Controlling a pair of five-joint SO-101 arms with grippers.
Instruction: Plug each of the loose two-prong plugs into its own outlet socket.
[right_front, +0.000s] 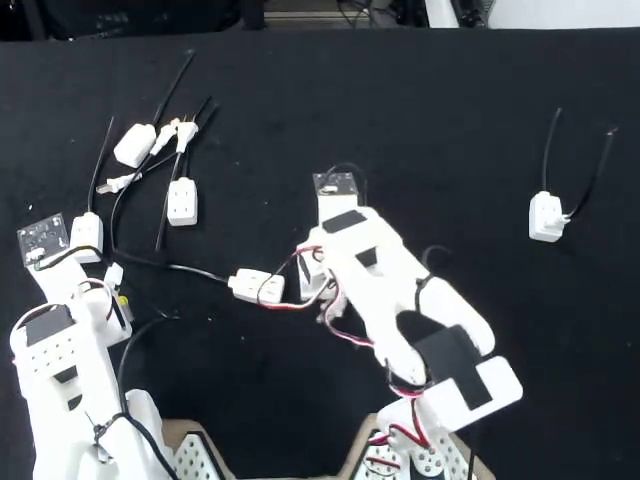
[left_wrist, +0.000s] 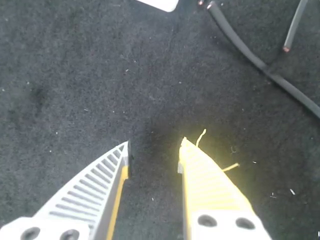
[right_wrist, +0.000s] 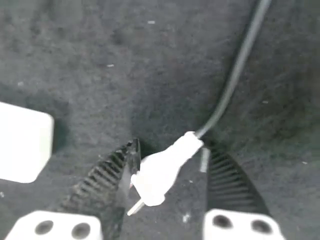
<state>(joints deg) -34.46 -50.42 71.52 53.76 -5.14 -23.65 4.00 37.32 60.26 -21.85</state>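
My right gripper (right_wrist: 167, 160) is closing around a white plug (right_wrist: 162, 172) between its two dark fingers (right_wrist: 107, 185); I am watching this in the right wrist view. The plug is sitting slanted, with its metal pins pointing back toward the camera. Its dark cord (right_wrist: 235, 75) is running away over the black table (right_wrist: 100, 60). A white socket (right_wrist: 22, 142) is lying just beside the gripper and is not touching the plug. In the left wrist view, my left gripper (left_wrist: 154, 150) is hanging over bare black cloth. Its fingers are standing apart, one white (left_wrist: 100, 190) and one yellow (left_wrist: 207, 185), and they are holding nothing. A black cable (left_wrist: 260, 62) is lying off to one side, near a second thin one. In the high view, I am seeing my right arm (right_front: 370, 270) stretching out to the middle of the table. The white socket is lying just beside its tip, and a black wire is trailing from it toward the left. My left arm (right_front: 60, 350) is sitting at the near left corner. Far back on the left, some loose plugs (right_front: 183, 135) are lying in a bunch with their wires crossing. A second socket (right_front: 182, 200) and a third socket (right_front: 87, 235) are lying near them. Well apart on the right, a far socket (right_front: 545, 215) is lying with two thin wires going up from it.
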